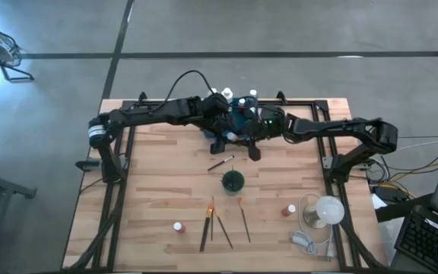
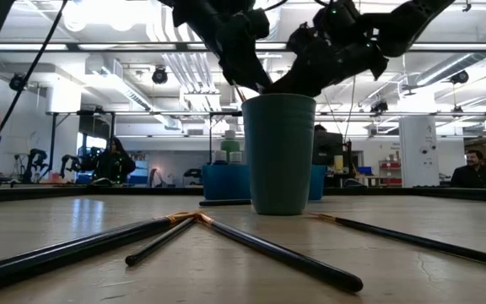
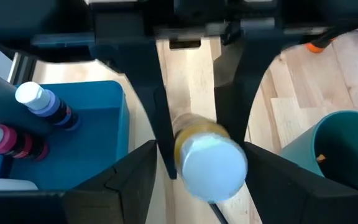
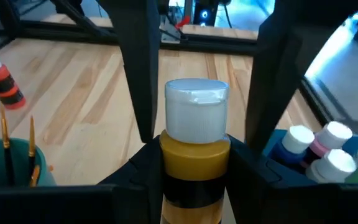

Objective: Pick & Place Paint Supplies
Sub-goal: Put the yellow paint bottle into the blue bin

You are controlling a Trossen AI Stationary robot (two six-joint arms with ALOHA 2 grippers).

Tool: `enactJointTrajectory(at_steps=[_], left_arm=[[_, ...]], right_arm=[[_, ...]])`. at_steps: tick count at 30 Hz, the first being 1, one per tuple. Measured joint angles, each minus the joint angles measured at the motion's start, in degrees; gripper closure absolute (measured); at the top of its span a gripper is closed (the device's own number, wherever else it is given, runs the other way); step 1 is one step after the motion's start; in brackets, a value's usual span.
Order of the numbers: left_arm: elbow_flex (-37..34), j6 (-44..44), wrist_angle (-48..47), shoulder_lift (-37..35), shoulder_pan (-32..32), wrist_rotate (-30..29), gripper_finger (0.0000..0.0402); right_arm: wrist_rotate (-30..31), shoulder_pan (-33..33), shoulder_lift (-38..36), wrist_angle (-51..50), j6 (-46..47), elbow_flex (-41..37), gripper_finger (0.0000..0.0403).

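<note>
Both arms meet over the far middle of the table, by the teal tray point(image 1: 238, 114). My right gripper point(image 4: 194, 165) is shut on a yellow bottle point(image 4: 194, 155) with a black band and a white cap point(image 4: 196, 115). My left gripper point(image 3: 201, 171) faces it, open. Its fingers point(image 4: 138, 68) stand on either side of the cap point(image 3: 211, 168) with a gap on each side. In the high view the bottle's white cap shows between the two grippers point(image 1: 223, 135) point(image 1: 251, 141). Several white-capped bottles point(image 3: 42, 102) stand in the tray. Brushes point(image 1: 223, 226) lie on the near table, and three more stand in the green cup point(image 4: 5, 155). My right gripper pinches the yellow bottle's body point(image 4: 194, 146) between its two fingers point(image 3: 160, 99), just below the cap. The fingers lie along the bottle, whose cap end points away toward the left gripper. The bottle is lifted clear of the table.
The dark green cup point(image 1: 233, 181) stands just nearward of the grippers. One brush point(image 1: 220, 162) lies between the cup and the tray. Loose bottles stand at near left point(image 1: 178, 227) and near right point(image 1: 287, 209). A white round object point(image 1: 327, 211) sits at the near right corner.
</note>
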Motion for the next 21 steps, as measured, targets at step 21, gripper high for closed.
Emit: enactJointTrajectory(at_steps=[21], left_arm=[[-0.05, 0.46, -3.23, -0.11, -0.04, -0.96, 0.0188]], right_arm=[[2.51, 0.85, 4.16, -5.97, -1.84, 4.11, 0.0281]])
